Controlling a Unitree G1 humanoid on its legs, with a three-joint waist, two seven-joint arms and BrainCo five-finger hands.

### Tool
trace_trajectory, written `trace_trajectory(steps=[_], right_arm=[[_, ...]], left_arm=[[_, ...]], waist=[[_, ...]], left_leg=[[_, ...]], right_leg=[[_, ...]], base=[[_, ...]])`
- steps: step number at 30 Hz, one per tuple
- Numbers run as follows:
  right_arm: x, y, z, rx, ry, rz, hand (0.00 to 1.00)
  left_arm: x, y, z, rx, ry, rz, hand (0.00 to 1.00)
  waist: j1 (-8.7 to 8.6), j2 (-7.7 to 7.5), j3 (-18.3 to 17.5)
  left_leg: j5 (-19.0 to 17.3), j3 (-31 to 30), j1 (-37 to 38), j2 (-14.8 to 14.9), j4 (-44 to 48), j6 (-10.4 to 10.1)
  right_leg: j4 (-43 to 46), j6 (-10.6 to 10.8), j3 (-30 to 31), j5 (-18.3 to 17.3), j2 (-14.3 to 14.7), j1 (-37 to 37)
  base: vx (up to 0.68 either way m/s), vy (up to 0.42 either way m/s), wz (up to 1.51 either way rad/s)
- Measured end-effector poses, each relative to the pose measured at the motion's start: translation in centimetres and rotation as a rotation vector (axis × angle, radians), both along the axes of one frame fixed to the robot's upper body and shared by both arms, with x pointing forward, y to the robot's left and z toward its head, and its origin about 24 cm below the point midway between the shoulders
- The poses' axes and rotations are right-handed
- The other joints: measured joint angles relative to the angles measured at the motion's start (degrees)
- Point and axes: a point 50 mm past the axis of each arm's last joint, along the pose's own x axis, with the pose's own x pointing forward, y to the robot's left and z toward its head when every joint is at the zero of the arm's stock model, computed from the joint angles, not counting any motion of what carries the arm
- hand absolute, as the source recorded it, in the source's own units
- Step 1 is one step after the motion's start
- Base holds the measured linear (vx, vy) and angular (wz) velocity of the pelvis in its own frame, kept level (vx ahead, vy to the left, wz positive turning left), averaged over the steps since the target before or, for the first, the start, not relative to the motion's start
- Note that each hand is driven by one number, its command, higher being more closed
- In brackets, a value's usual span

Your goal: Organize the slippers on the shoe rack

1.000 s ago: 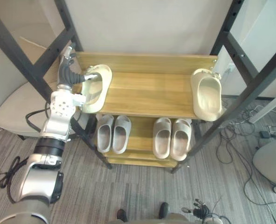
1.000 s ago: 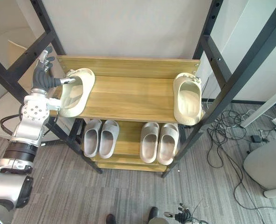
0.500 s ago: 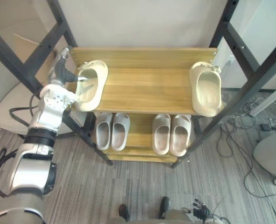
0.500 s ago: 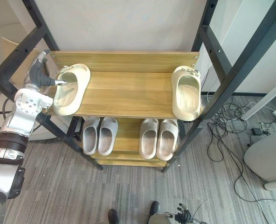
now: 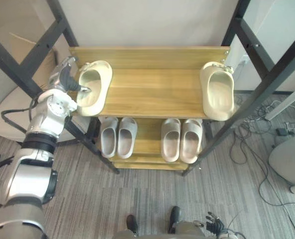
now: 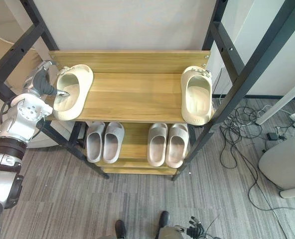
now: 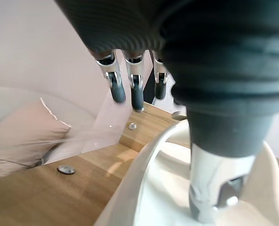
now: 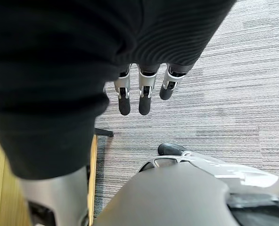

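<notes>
A grey striped carpet covers the floor, and at its right side a tangle of dark cables lies near a grey rounded object. At the left there is a pale seat with a beige cushion. Thick black metal beams cross in front of the white wall.

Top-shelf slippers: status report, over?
Left hand open, thumb inside cream foam slipper, wooden top shelf's left end. Right hand open over grey carpet. Matching slipper far right.
</notes>
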Motion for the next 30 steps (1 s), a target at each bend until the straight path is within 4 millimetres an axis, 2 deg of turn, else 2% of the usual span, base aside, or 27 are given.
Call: trace_trajectory(steps=[12,18,20,22,23,24,28,30], right_arm=[[0.2,0.1,0.0,-0.009,-0.002,-0.013,0.0],[0.2,0.2,0.0,-0.007,0.001,-0.015,0.0],[0.2,0.3,-0.1,-0.006,0.003,-0.016,0.0],[0.4,0.3,0.0,-0.006,0.001,-0.015,0.0],[0.5,0.3,0.0,-0.006,-0.001,-0.014,0.0],[1.0,0.4,0.0,-0.003,-0.005,-0.012,0.0],[1.3,0.4,0.1,-0.003,-0.013,-0.01,0.0],[1.3,0.4,0.1,-0.004,-0.013,-0.011,0.0]], left_arm=[[0.3,0.9,0.2,-0.027,0.021,0.053,1.0],[0.6,0.3,0.4,-0.054,0.01,0.037,1.0],[1.0,-0.9,1.0,-0.076,-0.011,0.005,1.0],[1.7,-3.6,1.7,-0.127,-0.058,-0.075,1.0],[1.8,-4.3,1.8,-0.136,-0.072,-0.094,1.0],[2.3,-6.8,1.6,-0.168,-0.092,-0.147,1.0],[2.3,-7.2,1.5,-0.189,-0.086,-0.154,1.0],[2.5,-8.2,1.4,-0.207,-0.086,-0.176,1.0]], waist=[[0.16,0.02,0.1],[-0.11,-0.11,0.2],[-0.38,-0.19,0.2],[-0.47,-0.19,0.2],[-0.64,-0.19,0.2],[-2.0,-0.18,0.2],[-2.12,-0.17,0.2],[-2.22,-0.11,0.3]], left_leg=[[0.6,1.8,-0.3,-0.2,-0.9,-0.3],[1.0,2.4,-0.3,-0.9,-1.0,0.4],[1.1,2.4,0.0,-1.1,-1.0,0.5],[1.1,2.2,0.0,-1.4,-1.0,0.5],[1.1,2.3,0.0,-1.5,-1.0,0.5],[1.1,2.4,0.1,-1.8,-1.0,0.5],[1.1,2.6,0.1,-1.9,-1.0,0.5],[1.1,2.7,0.1,-1.9,-1.0,0.5]], right_leg=[[-0.8,0.3,1.7,1.4,0.1,-1.3],[-2.3,0.1,2.4,3.0,-0.2,-1.0],[-2.6,0.2,2.4,3.1,-0.3,-0.5],[-2.7,0.3,2.2,3.2,-0.6,-0.4],[-2.7,0.3,2.2,3.2,-0.7,-0.4],[-2.7,0.4,2.5,3.4,-0.9,-0.3],[-3.3,0.3,2.6,3.8,-0.9,-0.2],[-3.3,0.3,2.7,3.8,-0.9,-0.3]], base=[[-0.04,0.009,-0.07],[-0.04,0.019,-0.05],[-0.03,0.023,0.04],[-0.02,0.027,0.04],[-0.06,0.053,-0.03],[-0.07,0.04,-0.04],[-0.06,0.009,-0.04],[-0.04,0.007,-0.01]])
